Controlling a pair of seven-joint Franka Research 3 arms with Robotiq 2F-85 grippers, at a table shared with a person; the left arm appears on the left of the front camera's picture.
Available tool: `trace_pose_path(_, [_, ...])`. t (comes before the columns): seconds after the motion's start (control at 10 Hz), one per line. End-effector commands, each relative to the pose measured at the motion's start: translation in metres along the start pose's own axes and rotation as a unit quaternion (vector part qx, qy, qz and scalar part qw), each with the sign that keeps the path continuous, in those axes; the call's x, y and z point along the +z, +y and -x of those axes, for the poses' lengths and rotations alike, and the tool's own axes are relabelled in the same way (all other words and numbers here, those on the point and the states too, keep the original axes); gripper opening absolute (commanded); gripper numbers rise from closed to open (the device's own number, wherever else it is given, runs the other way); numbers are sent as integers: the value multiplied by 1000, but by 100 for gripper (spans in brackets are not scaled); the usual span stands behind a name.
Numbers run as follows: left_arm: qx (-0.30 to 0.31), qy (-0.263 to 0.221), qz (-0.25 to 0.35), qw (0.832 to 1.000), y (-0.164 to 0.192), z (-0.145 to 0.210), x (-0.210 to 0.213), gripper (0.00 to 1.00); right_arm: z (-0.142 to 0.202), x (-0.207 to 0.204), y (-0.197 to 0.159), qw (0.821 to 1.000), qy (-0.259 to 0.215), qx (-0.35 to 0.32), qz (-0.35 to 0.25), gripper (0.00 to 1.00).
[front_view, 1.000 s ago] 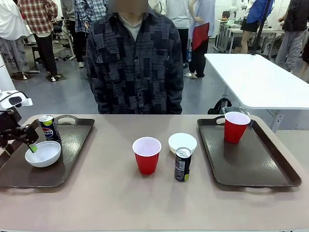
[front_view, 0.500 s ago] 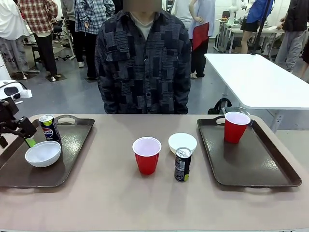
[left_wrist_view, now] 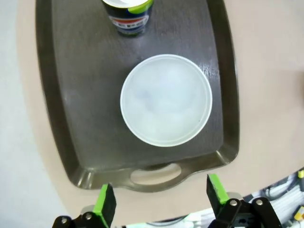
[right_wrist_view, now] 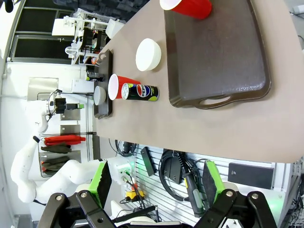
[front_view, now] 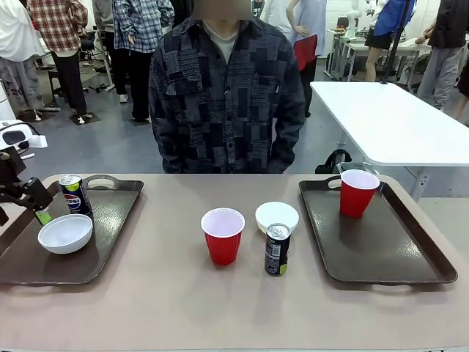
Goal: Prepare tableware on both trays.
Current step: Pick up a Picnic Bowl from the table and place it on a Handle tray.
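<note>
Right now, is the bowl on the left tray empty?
Empty: seen from above, the bowl has a bare white inside.

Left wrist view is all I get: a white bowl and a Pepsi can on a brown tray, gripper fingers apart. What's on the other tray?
Observer: The right tray holds just one red cup, at its far end.
Operator: Anything off the trays?
Observer: Between them on the table stand a second red cup, a white bowl and a dark can.
Operator: And the right gripper?
Observer: The right gripper is open and empty, back off the table's near edge.
</note>
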State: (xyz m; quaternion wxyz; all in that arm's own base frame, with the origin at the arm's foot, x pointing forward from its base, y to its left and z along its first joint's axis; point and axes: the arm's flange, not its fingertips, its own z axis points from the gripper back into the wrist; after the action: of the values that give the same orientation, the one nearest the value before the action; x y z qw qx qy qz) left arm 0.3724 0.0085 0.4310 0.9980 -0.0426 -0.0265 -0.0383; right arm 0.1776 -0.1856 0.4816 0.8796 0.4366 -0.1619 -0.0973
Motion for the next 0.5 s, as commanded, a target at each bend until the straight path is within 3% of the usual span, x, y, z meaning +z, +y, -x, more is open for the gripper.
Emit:
trace_pose_path(0.0, [-35,-21,109,993,0,2,10,100,-1,0,0,1000,-4,8,-13,100])
trace_pose_path(0.1, [-46,-15,228,972,16,3,19,100,-1,0,0,1000,-4,8,-13,100])
trace_pose_path(0.4, [-52,-17,430,901,49,24,38,100,-1,0,0,1000,-4,8,-13,100])
